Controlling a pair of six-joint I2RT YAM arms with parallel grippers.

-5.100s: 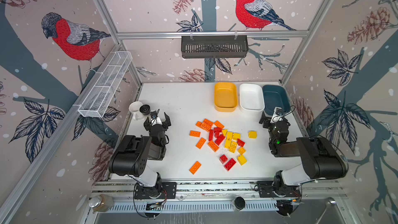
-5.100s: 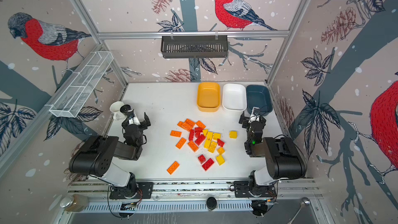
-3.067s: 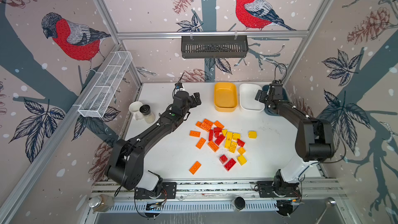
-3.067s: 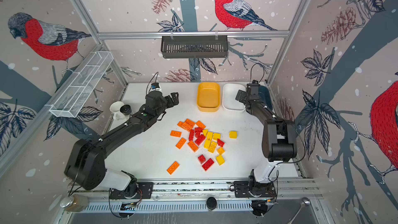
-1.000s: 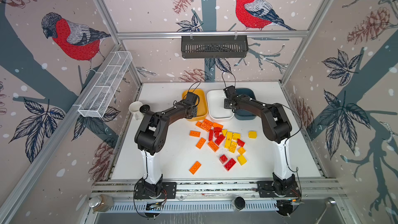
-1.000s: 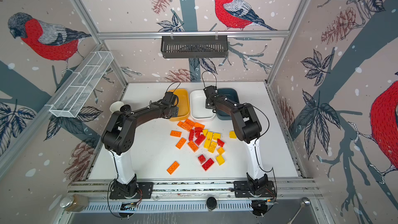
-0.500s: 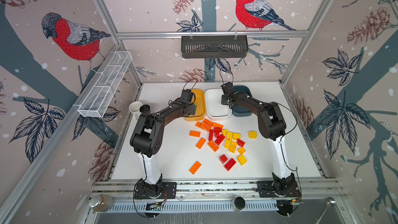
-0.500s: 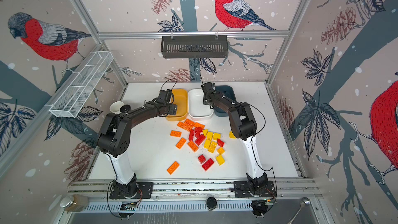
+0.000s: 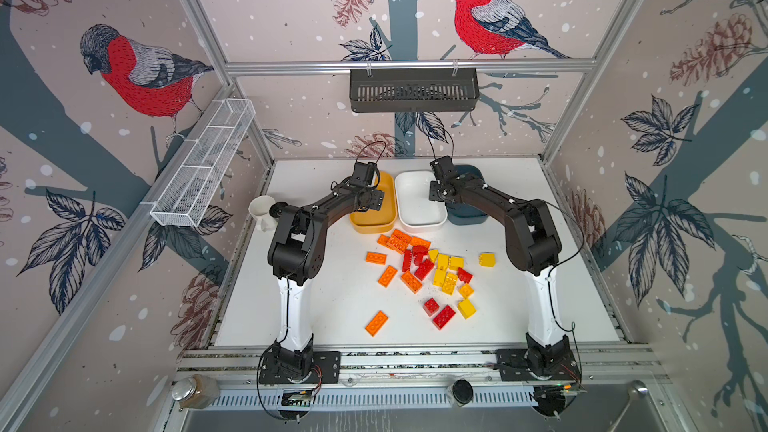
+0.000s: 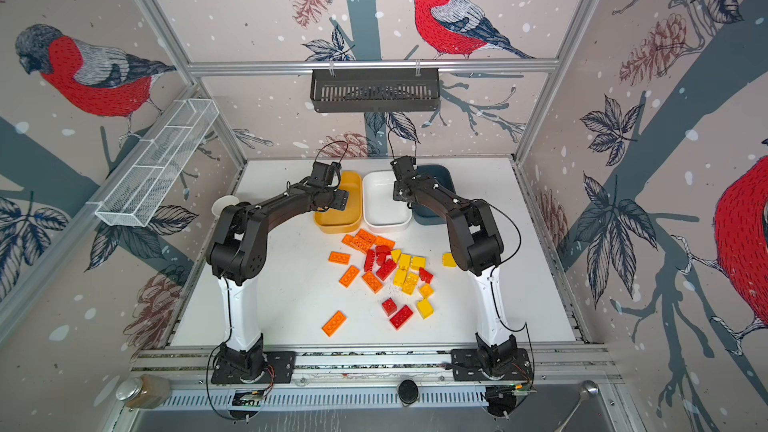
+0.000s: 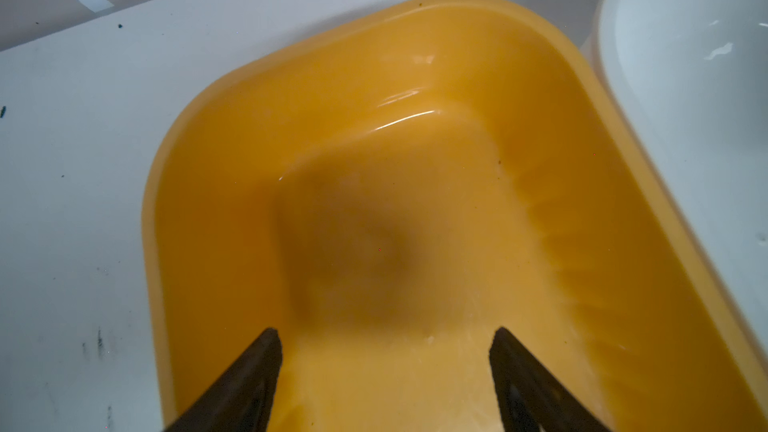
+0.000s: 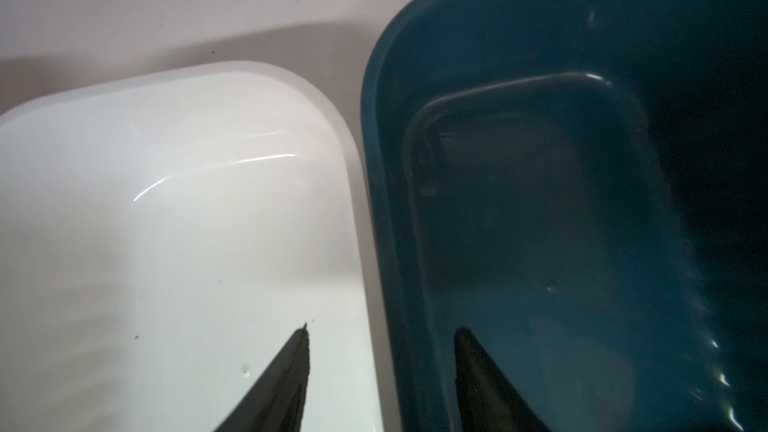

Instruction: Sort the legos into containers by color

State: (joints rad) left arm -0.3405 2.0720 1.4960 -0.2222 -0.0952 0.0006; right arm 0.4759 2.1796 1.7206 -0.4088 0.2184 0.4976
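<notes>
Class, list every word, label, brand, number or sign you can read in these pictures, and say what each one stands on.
No text can be read in any view.
bricks: any lettering on the studs is too small to read.
yellow tub, white tub, blue tub: plain, with no marks on the parts shown in the wrist views.
walls: only drawn birds, leaves and pine cones.

The legos are lying loose on the white tabletop in a scattered cluster of red, orange and yellow bricks, mostly studs up. One orange plate is sitting apart toward the front edge. Behind the cluster, the yellow-orange tub, the white tub and the teal tub are standing upright, close side by side, their insides showing bare.
</notes>
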